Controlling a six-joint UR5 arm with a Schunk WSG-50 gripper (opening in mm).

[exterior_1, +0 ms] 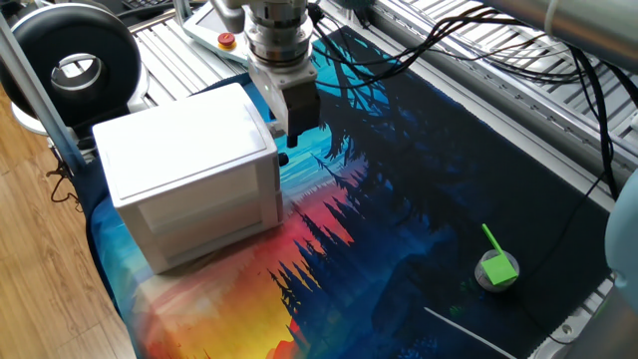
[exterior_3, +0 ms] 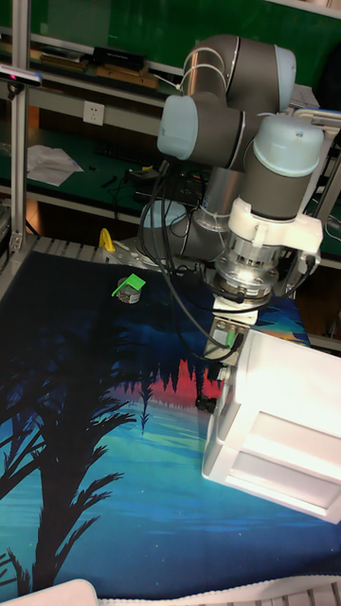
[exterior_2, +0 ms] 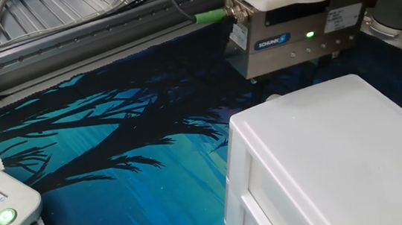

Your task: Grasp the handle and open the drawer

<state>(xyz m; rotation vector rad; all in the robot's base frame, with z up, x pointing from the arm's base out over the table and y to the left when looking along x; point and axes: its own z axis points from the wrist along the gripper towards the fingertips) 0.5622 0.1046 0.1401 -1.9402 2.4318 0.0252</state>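
The other fixed view: the gripper is hanging just behind the white cabinet, its silver body carrying a blue label reading SCHUNK and a lit green lamp. Fingers are hidden behind the cabinet top; jaw opening cannot be told. One fixed view: the handle is sitting at the fingertips, on the drawer front, drawer closed.
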